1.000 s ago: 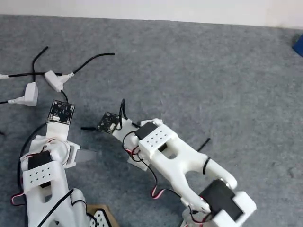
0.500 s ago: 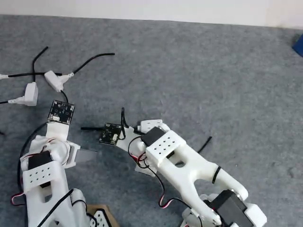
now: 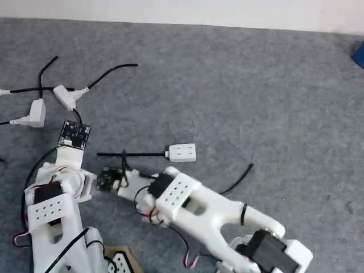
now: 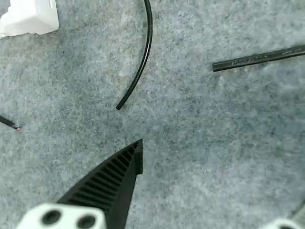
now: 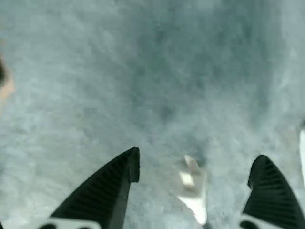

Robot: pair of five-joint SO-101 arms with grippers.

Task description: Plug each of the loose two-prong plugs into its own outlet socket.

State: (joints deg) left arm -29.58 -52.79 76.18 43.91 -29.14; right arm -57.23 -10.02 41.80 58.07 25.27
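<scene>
Loose plug: small white body on a thin black cord, by the right hand. White socket [image 3: 182, 152] lies mid-bench, apart from it. Judged light and rigid, with a springy cord likely to drag. Best pinched across the body's flat sides. Right hand [image 5: 198, 155] is fully open, grasping nothing, over the bench.
</scene>
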